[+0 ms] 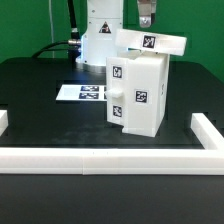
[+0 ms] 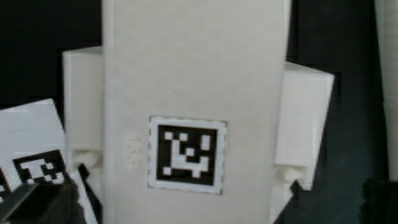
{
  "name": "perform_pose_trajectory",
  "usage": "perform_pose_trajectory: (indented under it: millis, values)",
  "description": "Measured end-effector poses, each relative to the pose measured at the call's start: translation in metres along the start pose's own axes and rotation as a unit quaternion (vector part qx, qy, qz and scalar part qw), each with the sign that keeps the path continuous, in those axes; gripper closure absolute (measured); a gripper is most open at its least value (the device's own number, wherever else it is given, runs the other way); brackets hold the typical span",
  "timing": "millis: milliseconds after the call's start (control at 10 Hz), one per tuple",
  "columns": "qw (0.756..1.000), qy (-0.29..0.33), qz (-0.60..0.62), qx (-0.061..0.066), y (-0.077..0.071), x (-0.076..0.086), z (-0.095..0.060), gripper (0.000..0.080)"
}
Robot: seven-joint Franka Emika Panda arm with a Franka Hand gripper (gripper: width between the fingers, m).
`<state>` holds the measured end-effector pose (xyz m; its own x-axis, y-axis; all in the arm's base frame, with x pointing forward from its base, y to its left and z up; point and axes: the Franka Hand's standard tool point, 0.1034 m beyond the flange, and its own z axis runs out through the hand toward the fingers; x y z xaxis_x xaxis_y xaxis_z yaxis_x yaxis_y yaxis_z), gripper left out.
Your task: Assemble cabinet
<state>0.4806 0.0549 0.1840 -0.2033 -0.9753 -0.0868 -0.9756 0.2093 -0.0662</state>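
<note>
The gripper [image 1: 147, 14] was cut off by the exterior view's edge at 12 o'clock; whether its jaws stood apart was too small to tell. The cabinet [image 1: 137, 95] hid the 3 o'clock end of the marker board [image 1: 84, 93]. In the wrist view a panel [image 2: 192, 80] overran the frame and covered most of the cabinet; its tag [image 2: 187, 150] was clear
</note>
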Motion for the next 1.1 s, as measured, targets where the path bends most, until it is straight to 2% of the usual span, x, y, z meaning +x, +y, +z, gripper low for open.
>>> perform_pose_trajectory:
  millis: [100, 300, 600, 800, 1100]
  values:
    - [1.000, 0.000, 0.000, 0.000, 0.000, 0.000, 0.000, 0.0002]
    - [0.991, 0.011, -0.132, -0.023, 0.000, -0.001, 0.004, 0.0002]
    - [0.964, 0.007, -0.265, -0.036, -0.003, -0.007, 0.001, 0.0002]
    - [0.954, 0.006, -0.296, -0.037, -0.002, -0.010, 0.002, 0.0002]
    - [0.909, 0.002, -0.416, -0.037, -0.002, -0.009, 0.002, 0.0002]
